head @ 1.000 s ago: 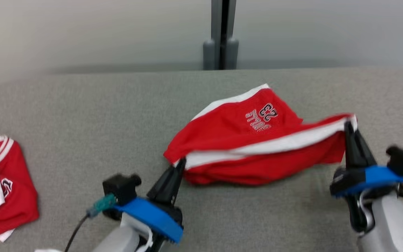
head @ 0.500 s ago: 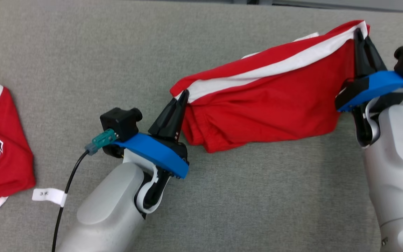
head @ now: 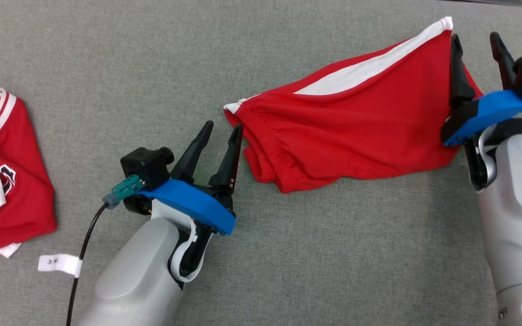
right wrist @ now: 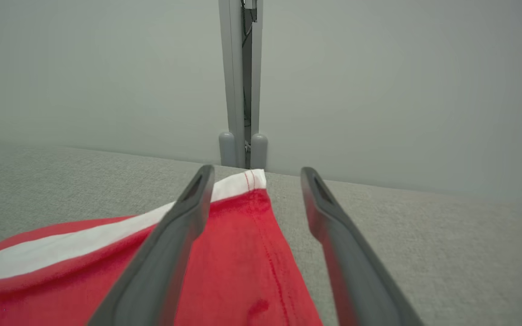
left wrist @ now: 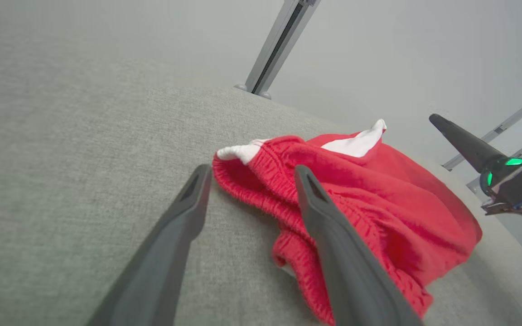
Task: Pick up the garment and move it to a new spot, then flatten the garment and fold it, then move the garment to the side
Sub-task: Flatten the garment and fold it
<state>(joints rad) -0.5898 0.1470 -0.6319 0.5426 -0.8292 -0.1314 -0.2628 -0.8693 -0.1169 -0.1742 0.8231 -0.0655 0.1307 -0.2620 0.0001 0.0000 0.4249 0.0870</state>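
Shorts, red with a white side stripe, lie stretched across the grey cloth table. In my head view the waistband end is near the middle and the hem end is out at 2 o'clock.

My left claw stands spread wide with nothing between its fingers. The elastic waistband sits just off its tips at 3 o'clock. The nearer finger is close beside the cloth, and I cannot tell whether it touches.

My right claw is also parted and grips nothing. Its 9 o'clock finger lies over the hem corner and its other finger is over bare table.

A second red and white garment lies bunched at 9 o'clock, well apart from the shorts. A white tag lies at 8 o'clock.
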